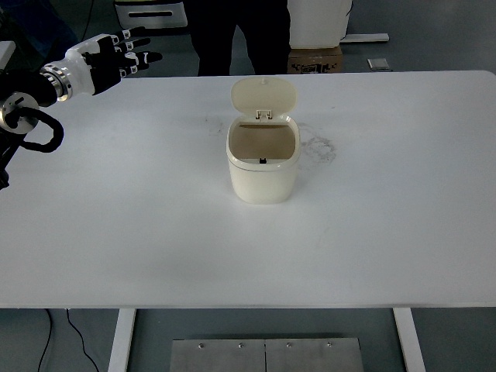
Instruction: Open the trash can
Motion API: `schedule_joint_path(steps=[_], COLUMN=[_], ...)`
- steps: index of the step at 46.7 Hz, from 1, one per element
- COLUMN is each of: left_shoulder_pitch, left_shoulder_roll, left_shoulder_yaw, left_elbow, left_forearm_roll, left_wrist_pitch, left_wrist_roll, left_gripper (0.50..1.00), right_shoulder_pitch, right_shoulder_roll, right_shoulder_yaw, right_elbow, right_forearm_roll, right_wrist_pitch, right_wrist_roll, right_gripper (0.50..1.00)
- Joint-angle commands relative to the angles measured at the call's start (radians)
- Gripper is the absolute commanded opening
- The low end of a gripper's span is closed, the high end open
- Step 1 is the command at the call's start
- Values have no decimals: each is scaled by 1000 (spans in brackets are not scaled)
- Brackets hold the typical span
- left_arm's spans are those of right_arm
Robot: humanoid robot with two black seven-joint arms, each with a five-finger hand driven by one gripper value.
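Trash can point(263, 167) sits mid-frame on the table point(387, 232), lid point(263, 94) already up; my left hand point(116, 56) hangs upper left, fingers spread, empty. Looks done; next I'd just park.

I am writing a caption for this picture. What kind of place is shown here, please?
Probably a robotics lab or test room: a bare white table holds only a small trash can with its lid up, the robot's left hand hovers at one corner, and a person stands behind.

left arm point(23, 116) cut off at frame's left edge, person point(240, 35) at top cropped above the legs, cardboard box point(315, 60) half hidden behind table point(155, 232), trash can point(263, 159) bottom interior in shadow, table legs cropped at bottom
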Motion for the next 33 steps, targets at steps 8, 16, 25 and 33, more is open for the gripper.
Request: schedule_joint_path(steps=[8,16,25,33], left_shoulder_pitch=[111,160,202,245], left_shoulder_roll=[28,25,15,14], left_shoulder_yaw=[-25,-27,-27,-28], left_elbow=[66,113,150,150], left_forearm_roll=[-126,-171,-264,-346], left_wrist_pitch=[-2,-6,-17,-17], left_wrist_roll=[-104,-193,-234,-239], left_gripper=[1000,1000,1000,1000], right_shoulder_pitch=[0,0,0,0], right_shoulder_roll=[0,0,0,0], right_shoulder_yaw=[0,0,0,0], right_elbow=[0,0,0,0], right_forearm_roll=[0,0,0,0], right_wrist_pitch=[0,0,0,0], right_wrist_roll=[0,0,0,0], right_gripper=[991,991,989,989])
